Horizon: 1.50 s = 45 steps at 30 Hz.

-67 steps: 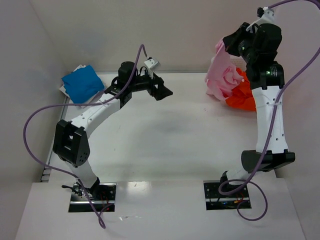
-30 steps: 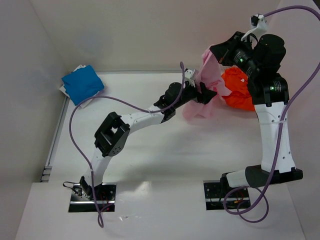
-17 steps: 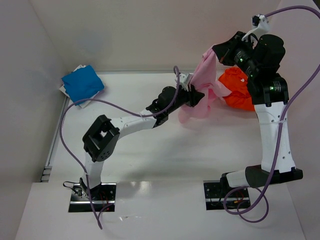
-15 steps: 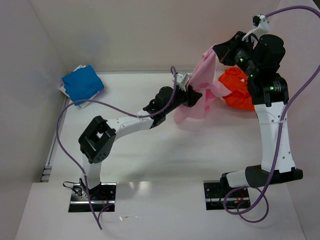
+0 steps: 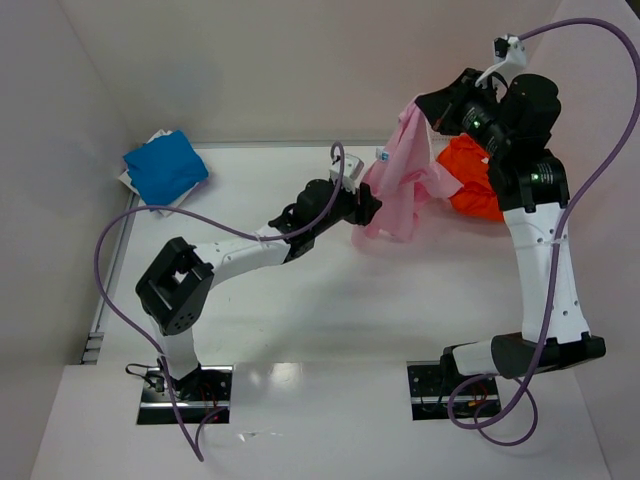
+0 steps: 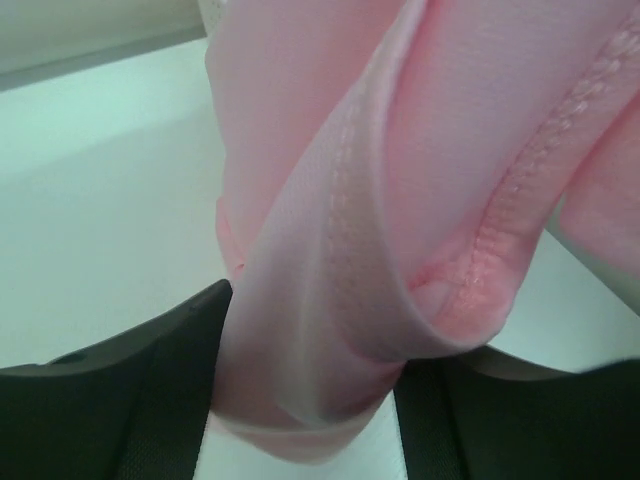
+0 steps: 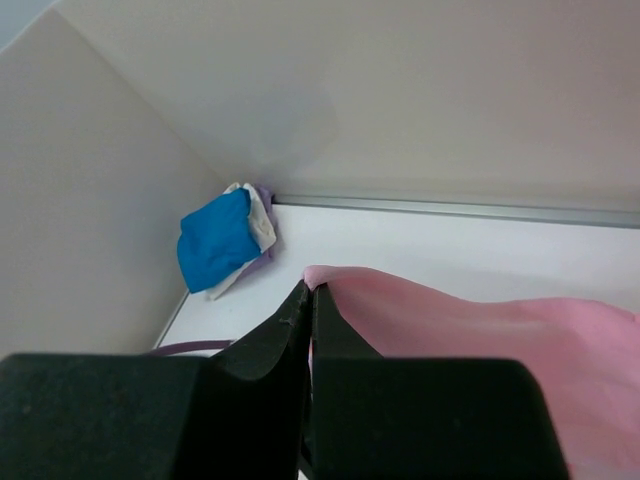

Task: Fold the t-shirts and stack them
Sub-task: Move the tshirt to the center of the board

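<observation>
Right claw (image 5: pixel 427 103) is up high at the back right, tips pinched tight on the top edge of the pink t-shirt (image 5: pixel 402 178), and the cloth hangs down from it toward the table (image 5: pixel 300 300). Left claw (image 5: pixel 368 210) reaches in from the side, closing on a thick bunched fold of the shirt's lower part, stitched hems bulging between its fingers. The orange t-shirt (image 5: pixel 478 188) lies crumpled just beside it, and the folded blue t-shirt (image 5: pixel 165 167) sits well apart at the far left corner.

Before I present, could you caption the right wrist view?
Right gripper pinching the pink t-shirt, blue t-shirt folded in the far corner.
</observation>
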Each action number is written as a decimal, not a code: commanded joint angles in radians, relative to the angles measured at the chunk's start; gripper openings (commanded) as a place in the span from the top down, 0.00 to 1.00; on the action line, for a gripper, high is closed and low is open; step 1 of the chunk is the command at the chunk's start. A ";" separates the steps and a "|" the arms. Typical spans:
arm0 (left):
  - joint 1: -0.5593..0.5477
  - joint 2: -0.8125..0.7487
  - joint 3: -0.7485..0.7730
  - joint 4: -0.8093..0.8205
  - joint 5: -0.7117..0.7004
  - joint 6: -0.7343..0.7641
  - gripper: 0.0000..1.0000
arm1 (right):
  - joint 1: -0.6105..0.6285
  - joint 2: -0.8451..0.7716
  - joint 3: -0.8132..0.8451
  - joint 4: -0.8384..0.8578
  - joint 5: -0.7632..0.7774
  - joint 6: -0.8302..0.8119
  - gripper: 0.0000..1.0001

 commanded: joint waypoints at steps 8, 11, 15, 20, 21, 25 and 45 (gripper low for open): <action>-0.003 -0.030 -0.018 -0.007 -0.109 0.042 0.81 | 0.009 -0.050 -0.037 0.081 -0.029 -0.009 0.98; -0.003 -0.040 -0.009 -0.020 -0.146 0.042 0.96 | 0.009 -0.059 -0.046 0.081 -0.005 -0.019 0.98; 0.040 -0.113 0.000 -0.047 -0.172 0.054 1.00 | 0.009 -0.059 -0.071 0.063 0.055 -0.039 0.97; 0.157 -0.242 0.028 -0.140 -0.085 0.068 1.00 | 0.009 -0.090 -0.181 0.075 0.142 -0.068 0.94; 0.193 -0.282 0.045 -0.169 -0.074 0.094 1.00 | 0.009 -0.090 -0.198 0.084 0.142 -0.068 0.94; 0.267 -0.378 0.146 -0.342 -0.074 0.151 1.00 | 0.018 -0.065 -0.235 0.136 0.014 -0.034 0.94; 0.327 -0.172 0.735 -0.743 -0.204 0.356 0.99 | 0.101 -0.364 -0.607 0.129 -0.127 0.019 0.97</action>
